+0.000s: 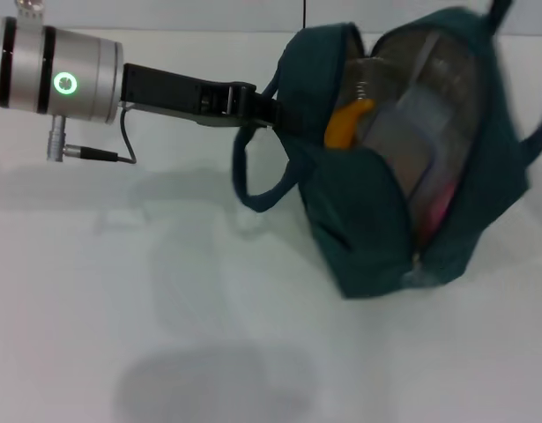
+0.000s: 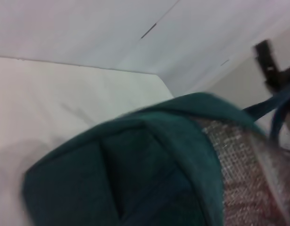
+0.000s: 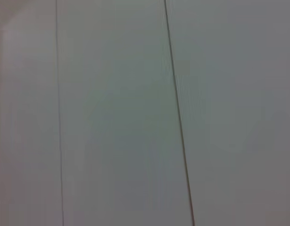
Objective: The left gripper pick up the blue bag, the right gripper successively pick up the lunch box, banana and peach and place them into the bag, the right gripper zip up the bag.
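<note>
The blue bag (image 1: 363,233) lies tilted on the white table with its mouth gaping open and its silver lining showing. Inside it are the yellow banana (image 1: 348,123), the clear lunch box (image 1: 412,150) and a pink patch of the peach (image 1: 438,211). My left gripper (image 1: 272,113) reaches in from the left and is shut on the bag's rim near a loop handle (image 1: 253,181). In the left wrist view the bag (image 2: 135,179) fills the lower part. A black claw-like shape (image 2: 266,63) past the bag's far side may be my right gripper.
White table (image 1: 165,308) spreads to the left of the bag and in front of it. The right wrist view shows only a pale surface with two thin dark lines (image 3: 178,117).
</note>
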`<action>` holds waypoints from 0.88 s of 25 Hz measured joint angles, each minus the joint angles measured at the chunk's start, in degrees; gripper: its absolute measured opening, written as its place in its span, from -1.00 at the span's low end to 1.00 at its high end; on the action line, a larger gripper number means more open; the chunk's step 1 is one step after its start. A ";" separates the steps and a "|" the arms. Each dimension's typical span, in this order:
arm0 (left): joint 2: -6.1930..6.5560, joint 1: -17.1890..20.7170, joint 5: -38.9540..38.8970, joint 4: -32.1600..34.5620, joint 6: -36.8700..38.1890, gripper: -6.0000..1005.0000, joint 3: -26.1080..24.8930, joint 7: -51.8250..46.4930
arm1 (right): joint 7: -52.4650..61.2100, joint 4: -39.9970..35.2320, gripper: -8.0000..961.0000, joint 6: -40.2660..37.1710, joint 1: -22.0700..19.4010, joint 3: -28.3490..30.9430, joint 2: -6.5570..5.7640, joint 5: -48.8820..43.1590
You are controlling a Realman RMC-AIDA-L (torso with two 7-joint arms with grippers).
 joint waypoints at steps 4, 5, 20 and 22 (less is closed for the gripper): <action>-0.10 -0.86 0.00 -3.10 -0.21 -0.89 -0.01 1.26 | 3.77 1.86 0.81 5.87 1.78 -0.21 -0.14 -8.60; -0.12 -0.86 -0.01 -3.64 -0.50 -0.89 -0.01 1.86 | 5.06 2.33 0.81 6.70 2.21 -0.22 -0.17 -11.14; 1.27 1.14 0.32 -6.08 -5.78 -0.89 0.06 6.15 | 7.49 3.72 0.81 -20.11 -2.18 17.24 -0.40 -20.63; 1.24 0.66 0.82 -6.13 -6.39 -0.89 0.19 6.39 | 7.30 6.06 0.81 -27.01 -2.20 20.01 -1.33 -21.11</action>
